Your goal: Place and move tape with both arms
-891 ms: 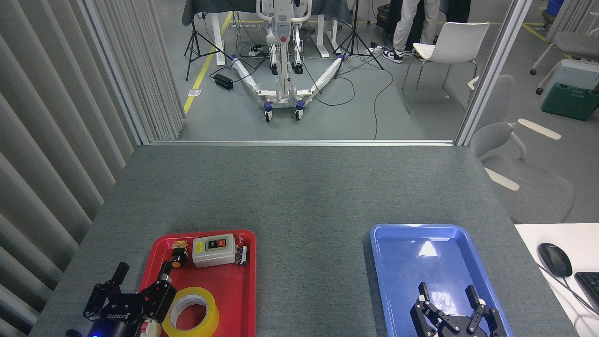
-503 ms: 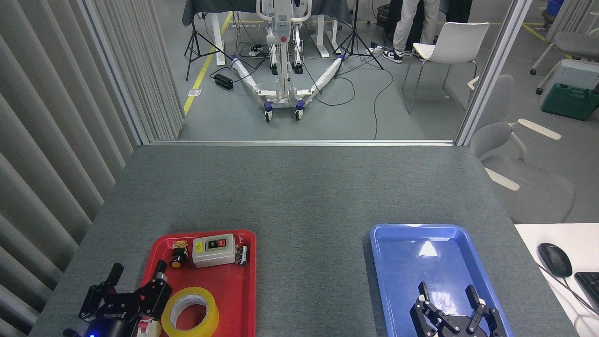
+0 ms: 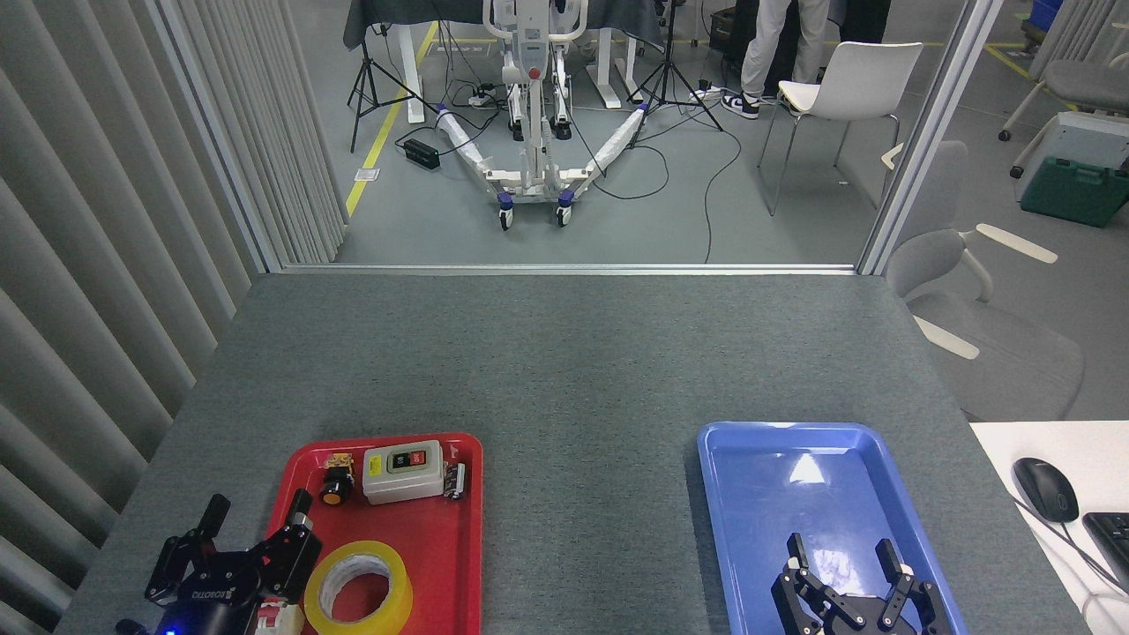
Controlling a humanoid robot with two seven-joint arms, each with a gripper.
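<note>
My left hand (image 3: 256, 525) is hovering at the near left corner of the red tray (image 3: 441, 564), its black fingers (image 3: 214, 511) spreading wide with nothing between them. One finger is standing over the tray's left rim and the other is out over the grey counter (image 3: 564, 370). The tape (image 3: 359, 588) is lying flat in the near part of the red tray, just beside my left hand on its right; I cannot tell whether the two are touching. The tray's red floor is showing through the tape's white core.

Farther back in the same tray a grey switch box (image 3: 404, 472) with a red and a black button is sitting against the far rim. A small black push button (image 3: 334, 490) with an orange face is lying just to its left, and a small metal part (image 3: 454, 481) is resting at its right side.

My right hand (image 3: 847, 564) is hanging over the near part of the blue tray (image 3: 732, 494), its fingers also parting wide and gripping nothing. The blue tray is well apart from the red one, with bare counter between them. A black mouse (image 3: 1044, 489) is lying on a white desk (image 3: 997, 441) to the right of the counter.
</note>
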